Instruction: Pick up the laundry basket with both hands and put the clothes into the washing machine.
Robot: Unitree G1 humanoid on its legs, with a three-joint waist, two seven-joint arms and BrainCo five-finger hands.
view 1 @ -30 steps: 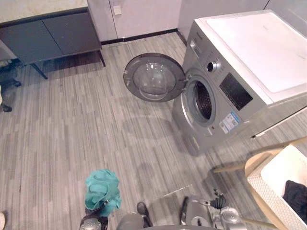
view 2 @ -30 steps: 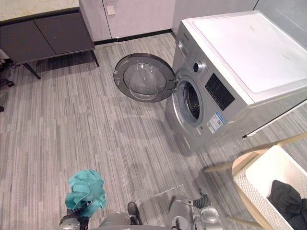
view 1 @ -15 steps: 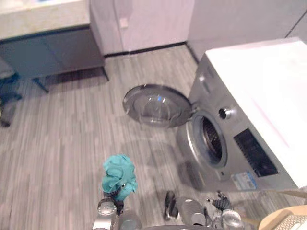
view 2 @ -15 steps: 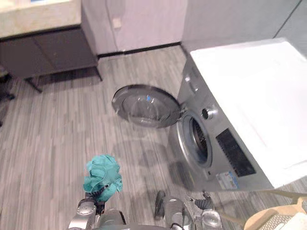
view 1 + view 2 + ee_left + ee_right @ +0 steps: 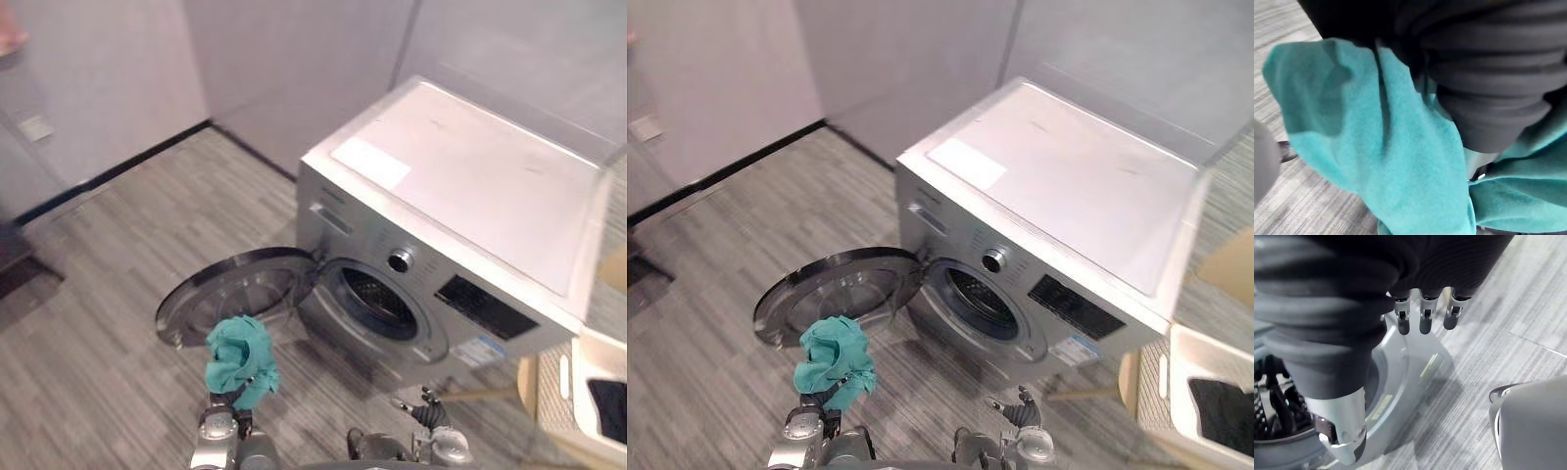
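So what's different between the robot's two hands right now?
The left hand has a teal cloth bunched over it; the right hand is bare, fingers relaxed. The left hand is in front of the open door; the right hand is near the washing machine's front. Both are outside the drum.

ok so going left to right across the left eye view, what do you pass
wall plate → teal cloth → washing machine's drum opening → laundry basket. The open door is left out because it overlaps the cloth.
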